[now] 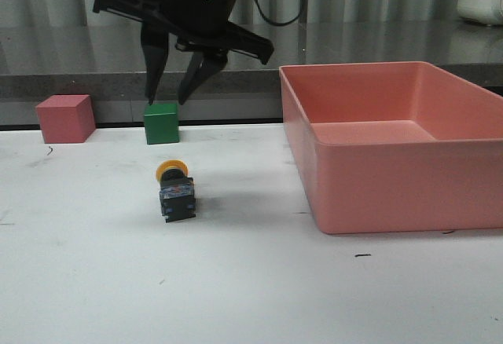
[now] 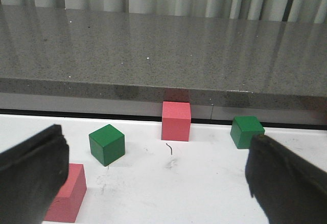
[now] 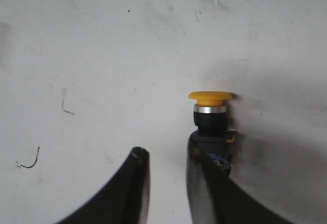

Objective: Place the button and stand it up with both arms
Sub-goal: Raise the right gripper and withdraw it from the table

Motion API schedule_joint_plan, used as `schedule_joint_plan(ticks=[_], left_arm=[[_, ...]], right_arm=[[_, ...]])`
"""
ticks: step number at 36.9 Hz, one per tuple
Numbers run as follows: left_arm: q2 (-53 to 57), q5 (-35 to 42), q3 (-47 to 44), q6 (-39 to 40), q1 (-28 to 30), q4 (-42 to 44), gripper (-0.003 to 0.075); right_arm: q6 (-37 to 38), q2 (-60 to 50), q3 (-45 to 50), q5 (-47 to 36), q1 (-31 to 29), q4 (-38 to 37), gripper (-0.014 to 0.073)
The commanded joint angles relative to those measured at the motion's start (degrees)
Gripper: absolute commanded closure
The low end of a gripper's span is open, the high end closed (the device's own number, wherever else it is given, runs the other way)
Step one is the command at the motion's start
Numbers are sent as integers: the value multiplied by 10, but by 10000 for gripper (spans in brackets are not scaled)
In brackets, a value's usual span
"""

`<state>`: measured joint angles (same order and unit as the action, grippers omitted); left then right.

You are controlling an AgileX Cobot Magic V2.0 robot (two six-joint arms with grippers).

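Observation:
The button (image 1: 174,191) lies on its side on the white table, left of centre, with its yellow cap pointing away from me. My right gripper (image 1: 167,98) hangs above and just behind it, fingers pointing down, open and empty. In the right wrist view the button (image 3: 210,112) lies beside one fingertip (image 3: 196,147), which hides part of its black body; the gripper (image 3: 167,150) holds nothing. My left gripper (image 2: 153,183) is wide open and empty, high over the table. It does not show in the front view.
A large pink bin (image 1: 393,148) stands at the right. A green cube (image 1: 162,122) and a pink cube (image 1: 66,118) sit at the table's back edge. The left wrist view shows two green cubes (image 2: 107,144) (image 2: 247,131) and two pink cubes (image 2: 176,120) (image 2: 66,193) before a grey counter.

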<state>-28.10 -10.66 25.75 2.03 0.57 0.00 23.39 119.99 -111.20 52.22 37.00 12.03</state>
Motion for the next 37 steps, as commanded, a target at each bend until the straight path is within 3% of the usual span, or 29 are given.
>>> schedule_joint_plan(ticks=[1,5,13,23,37], left_arm=[[-5,47,21,1,0,-4,48],[-5,47,21,1,0,-4,48],[-5,47,21,1,0,-4,48],[-5,47,21,1,0,-4,48],[-5,47,21,1,0,-4,48]], right_arm=[[-8,-55,-17,-12,-1,-1,576],[-9,-70,-17,-3,-2,-3,666],[-63,-113,-17,43,-30,-14,657],[-133,-164,-3,122,-124,-14,657],[-148,-318,244,31,-260,-54,657]])
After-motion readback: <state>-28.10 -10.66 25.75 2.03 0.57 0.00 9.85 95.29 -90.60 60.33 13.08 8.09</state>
